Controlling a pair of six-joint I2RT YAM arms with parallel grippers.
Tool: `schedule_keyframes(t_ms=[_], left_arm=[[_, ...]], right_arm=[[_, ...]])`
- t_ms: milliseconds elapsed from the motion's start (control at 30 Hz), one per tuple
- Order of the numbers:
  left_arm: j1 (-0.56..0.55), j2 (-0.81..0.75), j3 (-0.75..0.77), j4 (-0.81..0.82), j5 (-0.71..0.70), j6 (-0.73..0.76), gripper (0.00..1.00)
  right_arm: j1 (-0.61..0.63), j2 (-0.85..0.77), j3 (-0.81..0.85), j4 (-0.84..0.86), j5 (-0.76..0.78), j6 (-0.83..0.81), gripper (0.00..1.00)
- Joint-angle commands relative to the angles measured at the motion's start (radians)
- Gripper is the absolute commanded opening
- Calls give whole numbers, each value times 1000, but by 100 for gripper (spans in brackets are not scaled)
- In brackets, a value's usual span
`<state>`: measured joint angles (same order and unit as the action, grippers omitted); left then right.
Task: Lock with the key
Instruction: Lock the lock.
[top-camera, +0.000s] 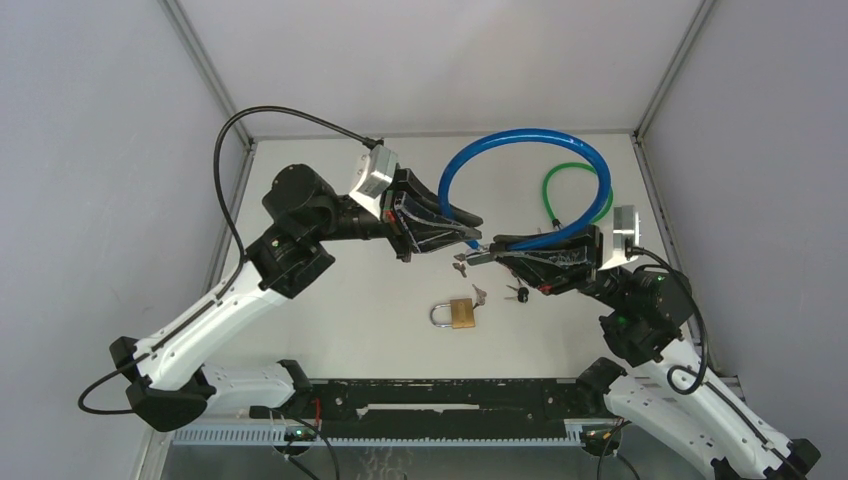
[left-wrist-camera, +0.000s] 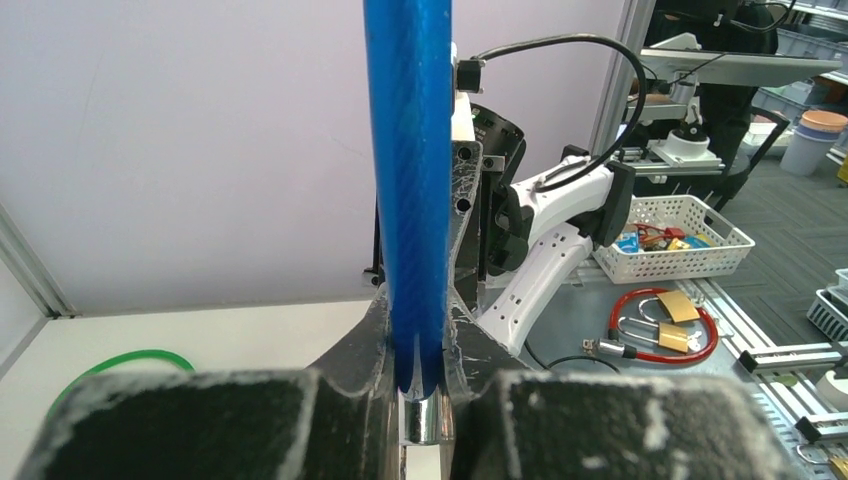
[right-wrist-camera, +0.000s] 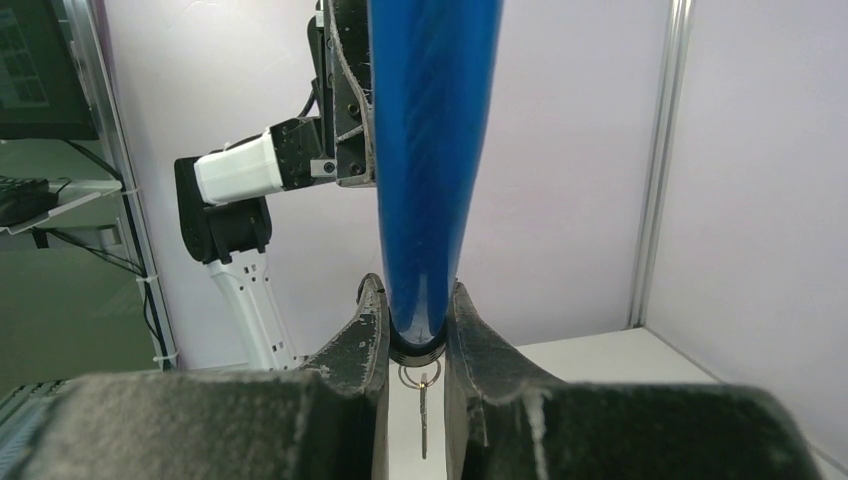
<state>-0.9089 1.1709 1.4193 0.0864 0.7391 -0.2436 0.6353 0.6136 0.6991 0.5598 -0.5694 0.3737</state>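
Although over the white desk (top-camera: 330, 320) the glossy, round blue cable lock (top-camera: 525, 135) bends in a wide loop, its two ends seem not yet joined. So I judge that pushing them together and turning the key are left. My left hand (top-camera: 472, 234) is clenched on one end, my right hand (top-camera: 492, 251) on the other. A brass padlock (top-camera: 462, 313) lies on the desk below. A shiny metal pin (left-wrist-camera: 422, 420) ends the left part; a thin key (right-wrist-camera: 423, 415) hangs under the right.

Robotics lab: panel-walled test cell (top-camera: 440, 60), parts basket (left-wrist-camera: 670, 262) outside.
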Motion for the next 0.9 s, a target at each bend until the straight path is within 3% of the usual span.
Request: schedule_keyframes(t_ms=[0, 133, 267, 300, 333, 400, 433, 533, 700, 867], left_arm=[[11, -62, 54, 224, 13, 15, 0], [18, -60, 75, 202, 50, 21, 0], [10, -95, -26, 173, 36, 20, 0], [7, -101, -47, 168, 36, 17, 4], [5, -100, -64, 166, 38, 10, 18], [5, -100, -89, 162, 38, 10, 55], [5, -103, -101, 150, 28, 27, 67], [35, -126, -140, 101, 16, 85, 86], [83, -194, -272, -6, 53, 200, 96], [83, -194, -340, 18, -10, 229, 88]], right_arm=[[-20, -14, 1, -39, 35, -22, 0], [-23, -34, -20, -44, 53, -28, 0], [-23, -22, -20, 9, 51, -2, 0], [-23, -14, -19, 36, 50, 18, 0], [-22, -3, -15, 63, 46, 35, 0], [-23, 12, -11, 119, 46, 75, 0], [-23, 15, -11, 143, 50, 85, 0], [-23, 4, -6, 160, 61, 89, 0], [-23, -1, 18, 161, 40, 104, 0], [-20, 18, 26, 170, 25, 116, 0]])
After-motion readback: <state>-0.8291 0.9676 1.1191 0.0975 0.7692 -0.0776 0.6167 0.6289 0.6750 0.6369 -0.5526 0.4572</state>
